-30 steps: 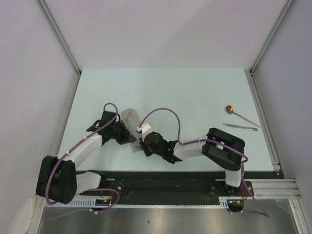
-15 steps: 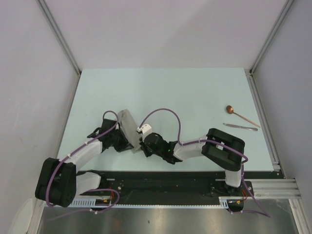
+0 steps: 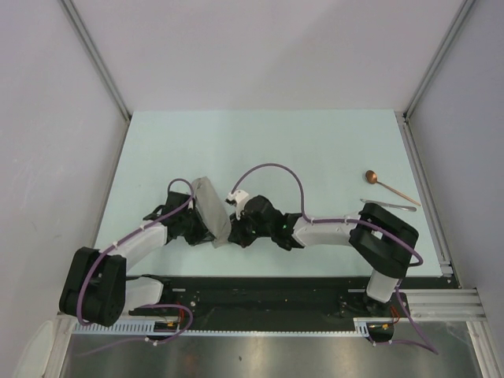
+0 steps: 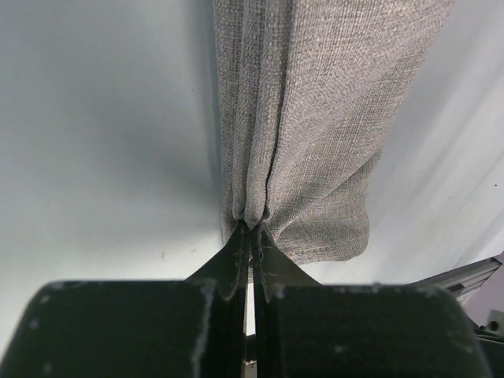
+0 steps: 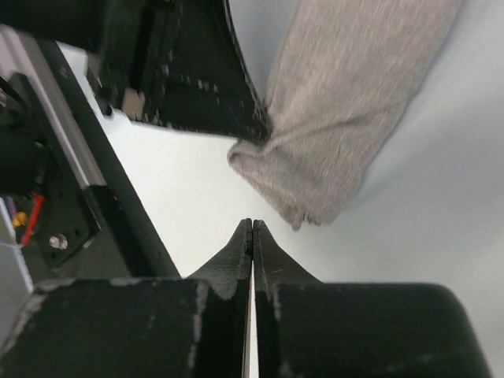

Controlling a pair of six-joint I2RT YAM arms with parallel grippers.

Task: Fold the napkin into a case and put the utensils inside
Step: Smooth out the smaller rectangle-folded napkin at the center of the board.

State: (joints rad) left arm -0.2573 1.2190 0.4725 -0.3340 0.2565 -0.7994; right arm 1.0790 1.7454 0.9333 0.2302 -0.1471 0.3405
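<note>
Pale green table [image 3: 299,142] with grey walls around it, that's the whole backdrop on my feed. Both arms reach in toward the near-left middle, the left arm [image 3: 134,240] coming from its corner and the right arm [image 3: 331,232] stretched across, so they meet at one spot. What they meet at is the napkin [image 3: 209,206], gathered into a narrow grey-beige strip running away from the bases. As far as I can judge it's not a tidy case yet.

On my end the left gripper [image 4: 250,236] is pinched tight on the strip's near end. Its wrist view shows several layers bunched between the tips, which I reckon is there to stop the folds springing apart. Meanwhile the right gripper [image 5: 252,232] is closed too but holding nothing, with its tips just beside the near corner of the cloth and not touching it. My guess is it's moving there to press or tuck the fabric.

Over on the right side of the table, well apart from all this, lie the utensils: the copper spoon [image 3: 382,183] and the thin silvery piece [image 3: 388,205], near each other, neither touched, so loading them waits till the fold is sorted
</note>
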